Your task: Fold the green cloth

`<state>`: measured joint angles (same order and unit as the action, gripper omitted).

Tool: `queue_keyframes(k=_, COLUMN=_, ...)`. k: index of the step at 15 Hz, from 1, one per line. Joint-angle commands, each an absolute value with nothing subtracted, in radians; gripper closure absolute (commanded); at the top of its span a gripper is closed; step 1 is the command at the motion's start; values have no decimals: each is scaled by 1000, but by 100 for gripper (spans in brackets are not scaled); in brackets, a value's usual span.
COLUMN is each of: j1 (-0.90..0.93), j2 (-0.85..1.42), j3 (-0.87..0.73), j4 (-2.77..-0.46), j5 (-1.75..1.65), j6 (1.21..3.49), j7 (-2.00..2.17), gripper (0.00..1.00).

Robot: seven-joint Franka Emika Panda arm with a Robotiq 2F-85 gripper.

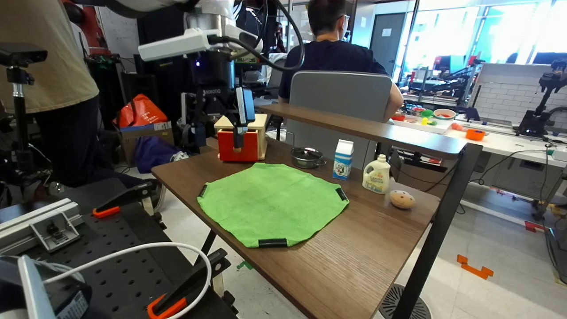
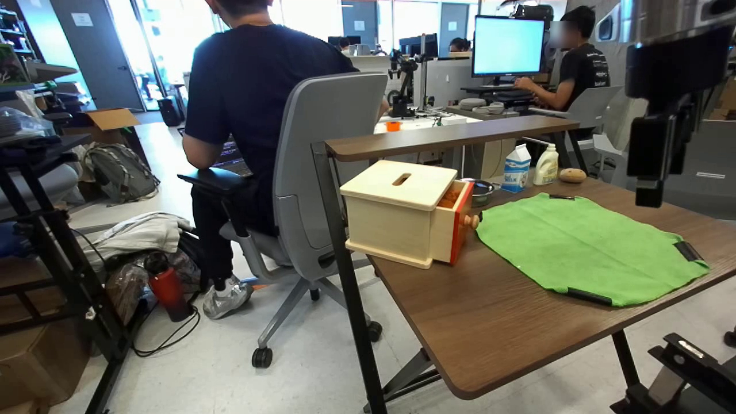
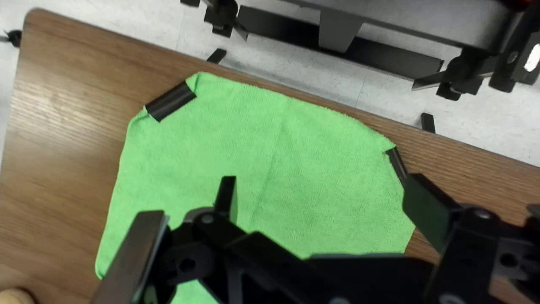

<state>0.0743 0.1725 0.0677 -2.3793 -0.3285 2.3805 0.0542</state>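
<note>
Wrist view: fingers (image 3: 430,211) parted; green cloth (image 3: 270,162) partly hidden.

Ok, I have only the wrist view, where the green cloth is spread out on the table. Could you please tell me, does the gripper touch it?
Observer: No, in an exterior view the gripper hangs clear of the green cloth.
Operator: Thank you. And does something stand near the cloth, outside my picture?
Observer: Yes, a wooden box; its drawer is partly pulled out toward the cloth.
Operator: What is inside this drawer?
Observer: Something orange, but too little shows to name it.
</note>
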Motion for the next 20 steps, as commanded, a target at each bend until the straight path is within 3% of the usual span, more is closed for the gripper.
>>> queue_keyframes(k=1, j1=86, j2=236, j3=65, j4=-2373, j5=-358, j6=2530, j7=16, gripper=0)
queue_keyframes(k=11, j1=126, j2=255, j3=26, j4=-2368, j5=-410, j6=2462, j7=126, gripper=0)
queue_keyframes(k=20, j1=175, j2=351, j3=45, j4=-2367, j5=-428, j6=2579, j7=57, gripper=0)
